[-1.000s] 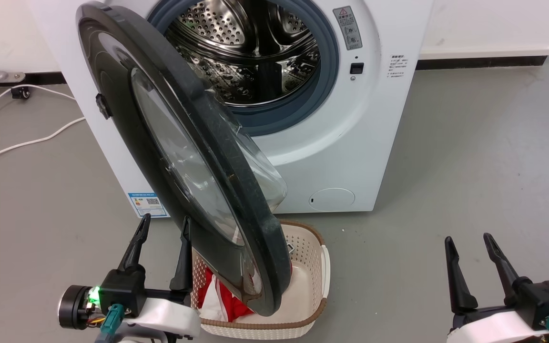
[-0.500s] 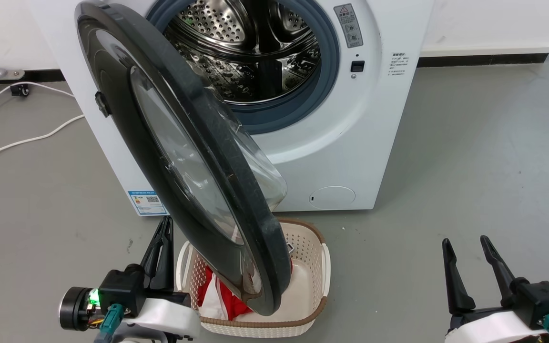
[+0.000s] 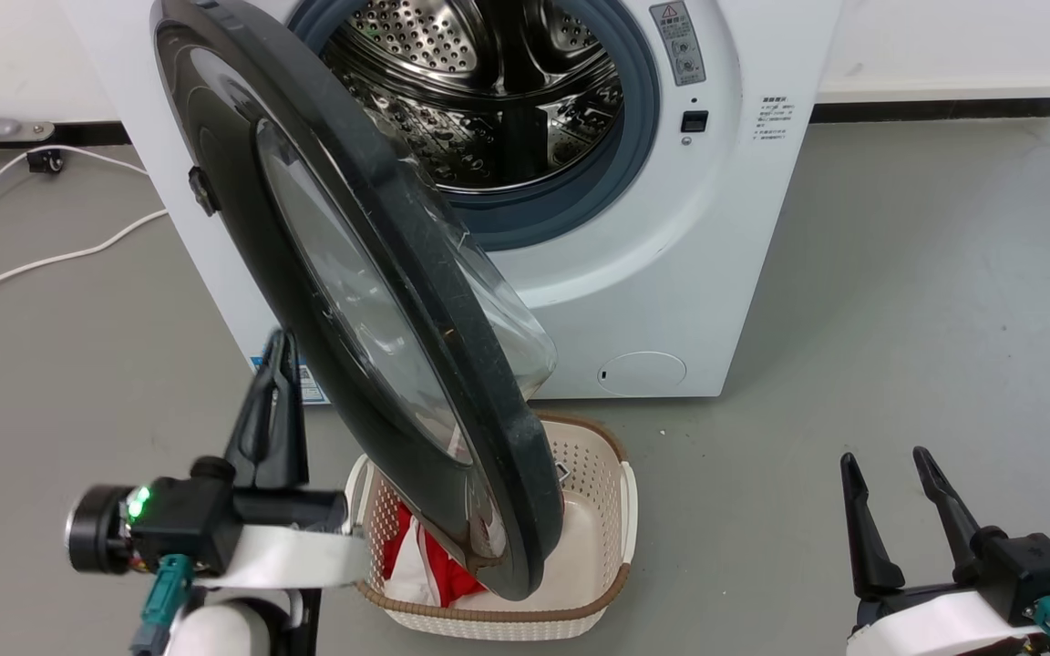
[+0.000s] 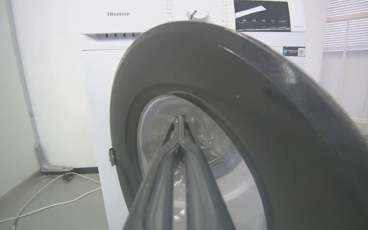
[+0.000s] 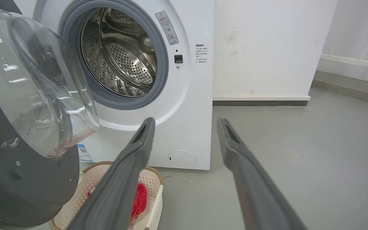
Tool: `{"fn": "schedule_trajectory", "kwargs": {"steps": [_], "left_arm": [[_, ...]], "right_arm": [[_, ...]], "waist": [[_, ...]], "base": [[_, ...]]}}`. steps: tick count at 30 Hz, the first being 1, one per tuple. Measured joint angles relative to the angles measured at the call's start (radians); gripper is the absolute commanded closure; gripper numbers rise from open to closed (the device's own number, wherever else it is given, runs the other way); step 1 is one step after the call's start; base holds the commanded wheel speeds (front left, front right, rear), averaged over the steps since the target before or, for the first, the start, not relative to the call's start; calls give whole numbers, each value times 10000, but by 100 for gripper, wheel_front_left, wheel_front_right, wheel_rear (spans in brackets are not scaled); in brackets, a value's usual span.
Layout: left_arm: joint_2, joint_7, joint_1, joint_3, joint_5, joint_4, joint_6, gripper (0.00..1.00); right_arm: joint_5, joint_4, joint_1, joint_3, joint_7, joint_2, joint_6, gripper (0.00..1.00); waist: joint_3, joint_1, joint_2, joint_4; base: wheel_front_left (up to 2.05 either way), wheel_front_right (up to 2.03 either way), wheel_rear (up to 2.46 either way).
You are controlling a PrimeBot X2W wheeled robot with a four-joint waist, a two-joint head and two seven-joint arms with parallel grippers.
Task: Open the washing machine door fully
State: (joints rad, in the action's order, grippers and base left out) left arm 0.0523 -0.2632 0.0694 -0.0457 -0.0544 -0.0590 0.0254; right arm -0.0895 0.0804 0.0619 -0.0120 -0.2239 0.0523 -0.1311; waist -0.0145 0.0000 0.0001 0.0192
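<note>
The washing machine door (image 3: 242, 182) is a big black ring with a clear glass bowl and stands partly open, swung out to the left of the white washing machine (image 3: 671, 273). My left gripper (image 3: 281, 344) is shut with nothing in it. It sits just left of the door's outer face. In the left wrist view the left gripper (image 4: 180, 118) points at the glass of the door (image 4: 235, 95); contact cannot be told. My right gripper (image 3: 884, 457) is open low at the right, away from the door. The right wrist view shows the right gripper (image 5: 186, 122) facing the machine (image 5: 190, 95) and the door's inner side (image 5: 11, 179).
A cream laundry basket (image 3: 612, 519) holding red cloth (image 3: 425, 565) stands on the floor under the door's lower edge. White cables (image 3: 33, 264) trail across the grey floor at the left. A white wall meets the machine on its right side.
The left gripper's fingers have closed together, and it has moved up beside the door's outer face. The head view has shifted slightly. The right gripper stays put.
</note>
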Motion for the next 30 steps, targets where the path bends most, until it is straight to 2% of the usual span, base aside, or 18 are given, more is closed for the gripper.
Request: {"fn": "schedule_trajectory", "kwargs": {"steps": [8,15,22,30], "left_arm": [[0,-2,713,-228,274,-2495,-82,100],[-4,-10,1185,-849,522,-4358,-109,100],[-10,863,1082,-2311,219,-4709,397,100],[211,2428,91,-3889,-295,-3693,780,100]], "right_arm": [[0,-52,-19,56,17,-2,0,0],[-35,-58,-24,121,35,-2,0,0],[-67,-58,-22,165,33,-2,0,0],[-98,-48,-18,249,31,-4,0,0]], "waist": [[-35,0,0,-1],[-28,0,0,68],[-29,0,0,122],[-26,0,0,114]], "base": [[0,0,0],[0,0,0],[0,0,0],[0,0,0]]}}
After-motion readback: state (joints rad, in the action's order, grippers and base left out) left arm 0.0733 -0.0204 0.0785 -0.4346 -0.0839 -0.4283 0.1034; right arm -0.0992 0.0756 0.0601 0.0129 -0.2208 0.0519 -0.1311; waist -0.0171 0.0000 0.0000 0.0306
